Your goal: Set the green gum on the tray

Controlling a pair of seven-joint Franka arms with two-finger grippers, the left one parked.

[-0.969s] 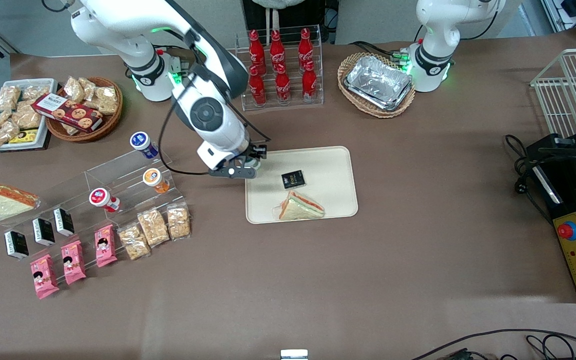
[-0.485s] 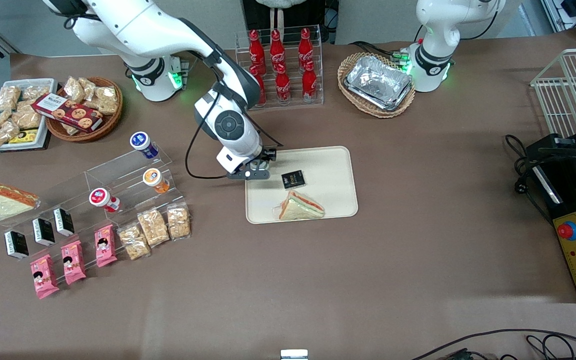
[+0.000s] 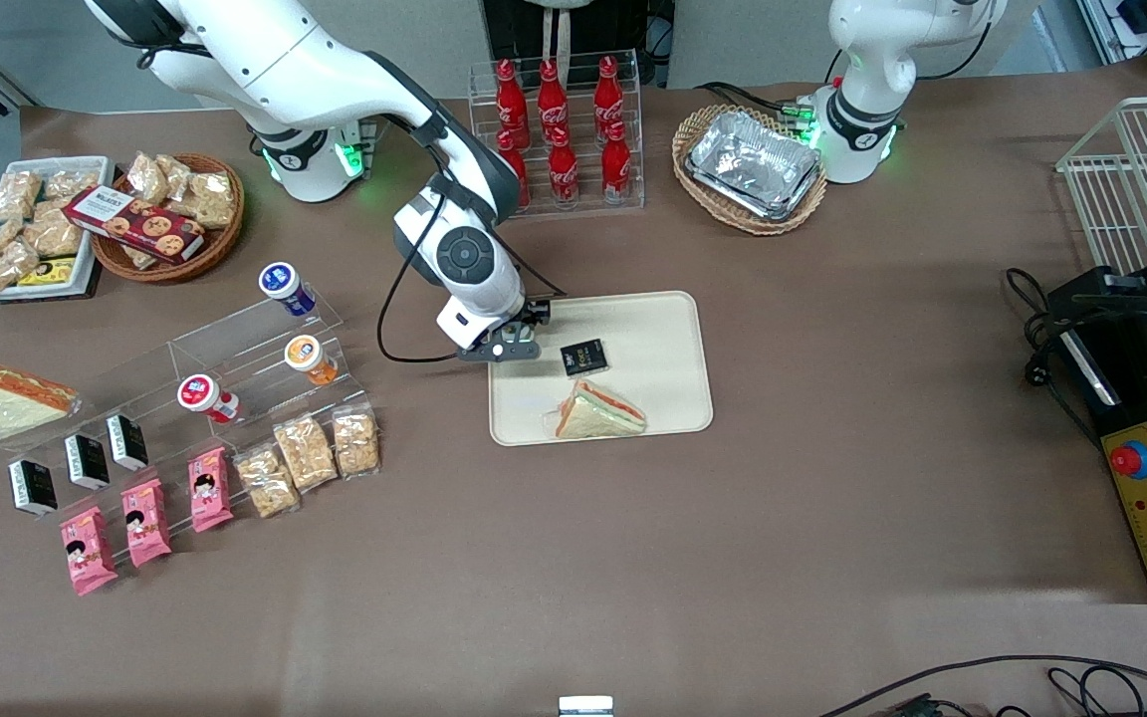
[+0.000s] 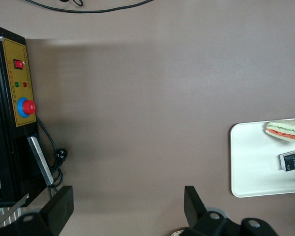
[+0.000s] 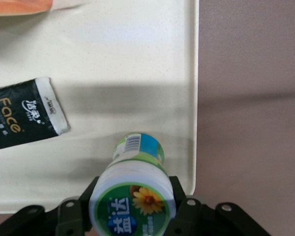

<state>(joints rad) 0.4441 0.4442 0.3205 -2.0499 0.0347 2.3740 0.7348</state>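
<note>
The green gum [image 5: 132, 196], a small bottle with a white-rimmed green lid bearing a yellow flower, sits between my gripper's black fingers [image 5: 183, 209], which are shut on its lid. Its greenish body hangs over the cream-beige tray [image 5: 118, 73] close to the tray's corner; I cannot tell whether its base touches the tray. In the front view my gripper [image 3: 506, 344] is over the tray [image 3: 658, 339] at its edge toward the working arm's end; the gum is hidden there by the wrist.
A black packet [image 3: 583, 357] and a wrapped sandwich [image 3: 597, 411] lie on the tray. An acrylic stand holds blue-lidded [image 3: 281, 282], orange-lidded [image 3: 305, 354] and red-lidded [image 3: 200, 393] bottles. A cola rack [image 3: 559, 134] and a basket of foil trays [image 3: 753, 164] stand farther from the camera.
My gripper has carried the green gum from just outside the tray's edge to over the tray's corner area, slowing to a near stop and lowering clearly.
</note>
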